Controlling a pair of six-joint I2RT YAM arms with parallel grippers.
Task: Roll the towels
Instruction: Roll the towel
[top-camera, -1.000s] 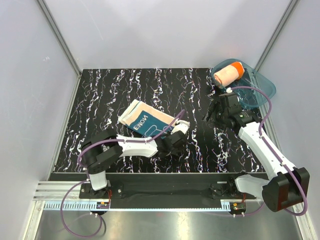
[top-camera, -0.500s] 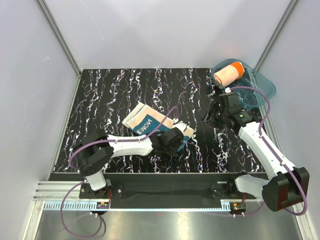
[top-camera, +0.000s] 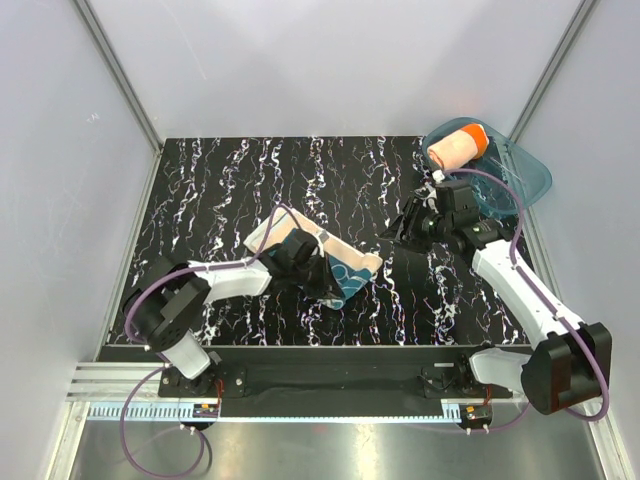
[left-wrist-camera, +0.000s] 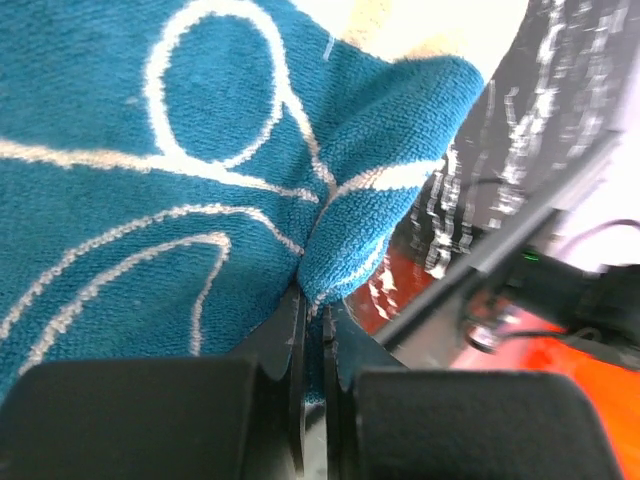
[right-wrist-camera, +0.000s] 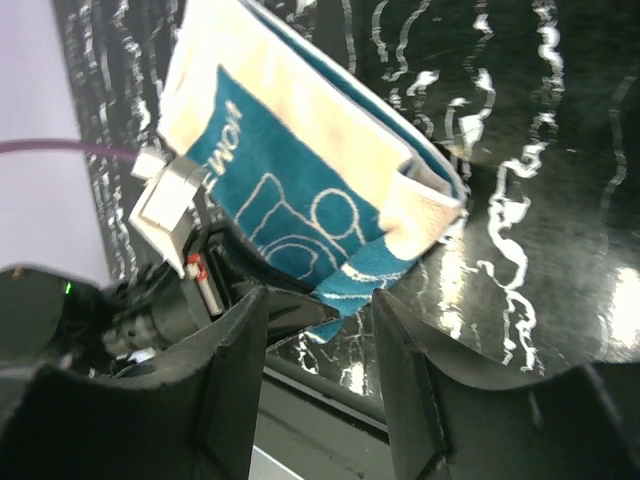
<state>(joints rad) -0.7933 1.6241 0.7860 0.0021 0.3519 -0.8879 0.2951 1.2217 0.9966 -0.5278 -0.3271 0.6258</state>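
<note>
The teal-blue towel (top-camera: 340, 270) with cream patches lies partly folded on the black marbled table (top-camera: 220, 180), near the middle. My left gripper (top-camera: 325, 285) is shut on the towel's near corner, with the cloth (left-wrist-camera: 200, 200) pinched between the jaws and lifted. The towel also shows in the right wrist view (right-wrist-camera: 300, 210). My right gripper (top-camera: 397, 230) is open and empty, hovering right of the towel. The orange towel (top-camera: 455, 147) lies rolled in the translucent teal tub (top-camera: 520, 180) at the back right.
Grey walls with metal frame posts (top-camera: 120, 80) enclose the table on three sides. The tub overhangs the table's back right corner. The arms' mounting rail (top-camera: 330, 380) runs along the near edge.
My left gripper has risen a little with the towel's corner, folding the teal side over. My right gripper has moved left toward the towel.
</note>
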